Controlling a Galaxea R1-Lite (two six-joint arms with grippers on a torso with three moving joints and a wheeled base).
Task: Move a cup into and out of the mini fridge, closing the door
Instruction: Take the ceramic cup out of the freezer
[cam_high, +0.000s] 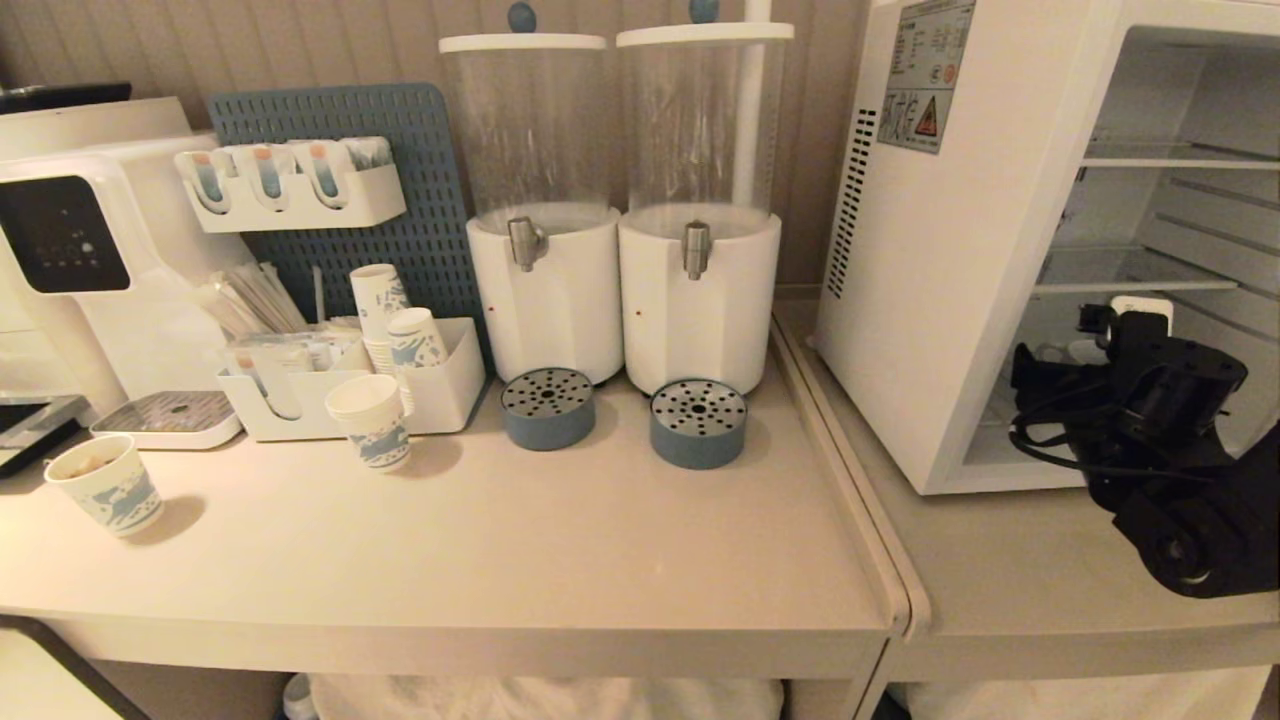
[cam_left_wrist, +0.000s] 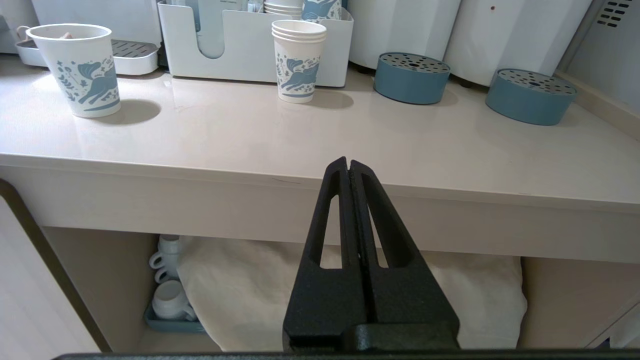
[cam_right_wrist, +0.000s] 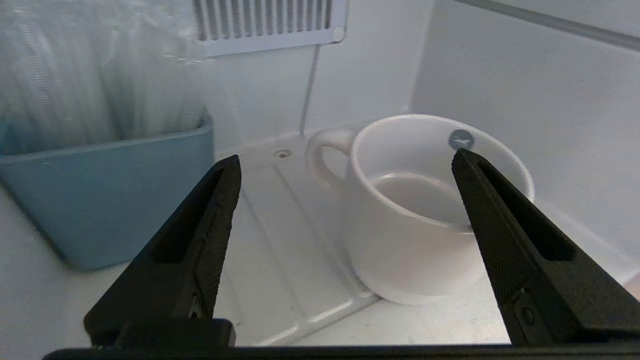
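Note:
The squat white cup (cam_right_wrist: 410, 240) stands upright on the floor of the mini fridge (cam_high: 940, 280), its loop handle turned toward the blue bin and a small blue logo inside the rim. My right gripper (cam_right_wrist: 345, 157) is inside the fridge, open wide. The cup sits just ahead of it, close to one finger (cam_right_wrist: 505, 235) and clamped by neither. In the head view my right arm (cam_high: 1150, 400) reaches into the open lower compartment. The door is out of view. My left gripper (cam_left_wrist: 348, 162) is shut and empty, parked below the table's front edge.
A blue bin (cam_right_wrist: 110, 190) of clear packets stands in the fridge beside the cup, under a vent grille (cam_right_wrist: 270, 20). On the table are paper cups (cam_high: 370, 420), two drink dispensers (cam_high: 545, 200) and blue drip trays (cam_high: 698, 420). White mugs (cam_left_wrist: 170, 300) sit under the table.

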